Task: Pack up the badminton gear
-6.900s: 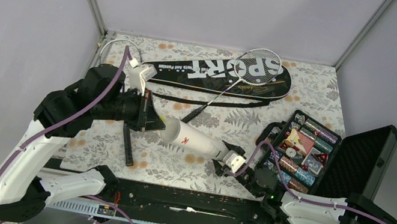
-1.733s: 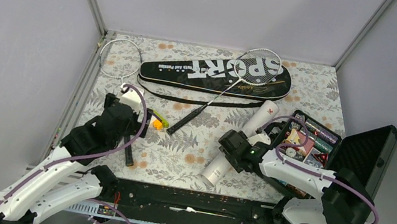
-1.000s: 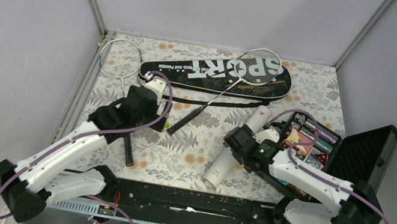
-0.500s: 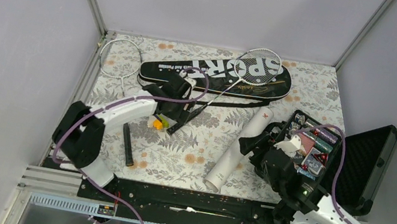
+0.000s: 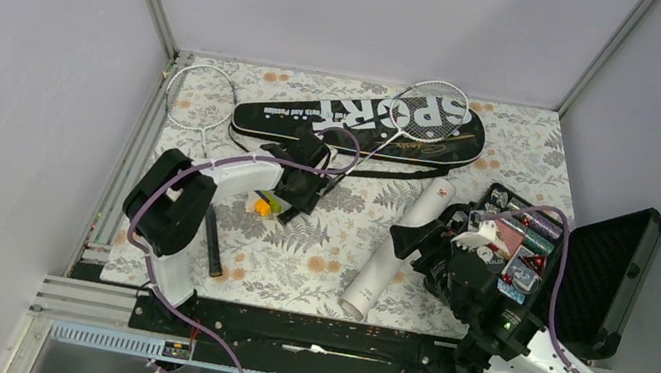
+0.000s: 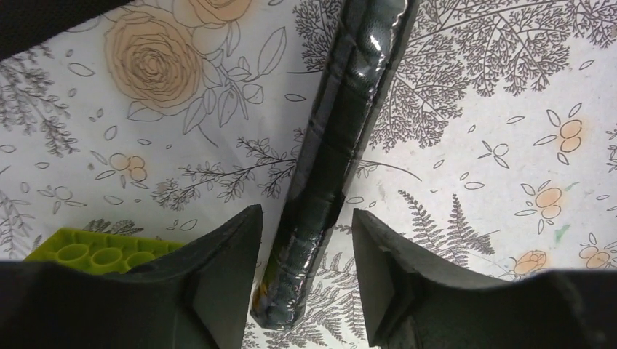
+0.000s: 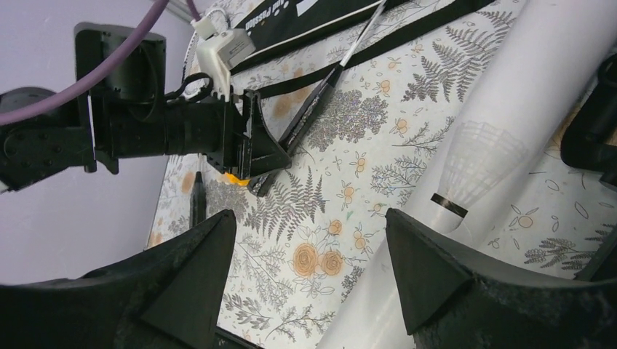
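White tube (image 5: 394, 250) is laid at near centre, contents unseen, the right gripper (image 7: 309, 218) spread above it. Foil-wrapped items (image 5: 509, 245) are held in the open case (image 5: 612, 264) at right. Farther, a racket handle (image 6: 327, 167) is straddled by the parted left gripper (image 6: 305, 214). Farthest, the SPORT bag (image 5: 337, 122) is overlain by that racket's head (image 5: 435, 111).

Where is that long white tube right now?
In the top view the white tube lies diagonally on the table's right half, just left of the open black case and in front of the SPORT bag.
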Motion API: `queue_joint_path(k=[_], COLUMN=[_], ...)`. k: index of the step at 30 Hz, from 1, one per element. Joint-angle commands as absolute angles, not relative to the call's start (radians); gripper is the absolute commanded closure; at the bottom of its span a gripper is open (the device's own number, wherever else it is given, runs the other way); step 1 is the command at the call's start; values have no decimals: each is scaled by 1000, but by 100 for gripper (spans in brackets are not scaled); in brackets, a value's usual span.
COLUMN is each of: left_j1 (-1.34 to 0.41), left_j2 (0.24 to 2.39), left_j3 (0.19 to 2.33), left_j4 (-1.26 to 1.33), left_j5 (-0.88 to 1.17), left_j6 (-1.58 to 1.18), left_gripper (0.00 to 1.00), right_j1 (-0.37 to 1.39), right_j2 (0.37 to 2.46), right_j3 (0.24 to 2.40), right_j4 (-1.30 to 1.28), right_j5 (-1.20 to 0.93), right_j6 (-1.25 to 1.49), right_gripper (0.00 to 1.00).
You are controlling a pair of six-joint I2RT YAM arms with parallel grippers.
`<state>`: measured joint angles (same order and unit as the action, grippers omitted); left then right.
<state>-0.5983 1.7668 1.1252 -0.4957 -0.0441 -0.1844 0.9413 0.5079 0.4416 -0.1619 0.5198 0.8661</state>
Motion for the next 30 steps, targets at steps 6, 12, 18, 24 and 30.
queue_joint_path(k=[6,12,18,24,30], left_j1=[-596,-598,-598,-598,-598], left_j2=[1725,1596,1459,1348,1301], left_j3=[1166,1134,1067,1006,982], left_j4=[-469,-502,-510,-483,-471], left_j5=[53,123,207,282,297], left_j6=[-162,-194,-257,-329,-363], left_gripper=[76,95,100,100,100], right_j1=[937,937,937,885,784], right_j2=[495,574,707,904,1143], right_j3=[387,406,448,506,591], right_j4=[-8,41,114,255,406], right_j5=[479,526,576,537,377], right_j6=[781,790,816,904,976], right_gripper=[18,17,15,18,20])
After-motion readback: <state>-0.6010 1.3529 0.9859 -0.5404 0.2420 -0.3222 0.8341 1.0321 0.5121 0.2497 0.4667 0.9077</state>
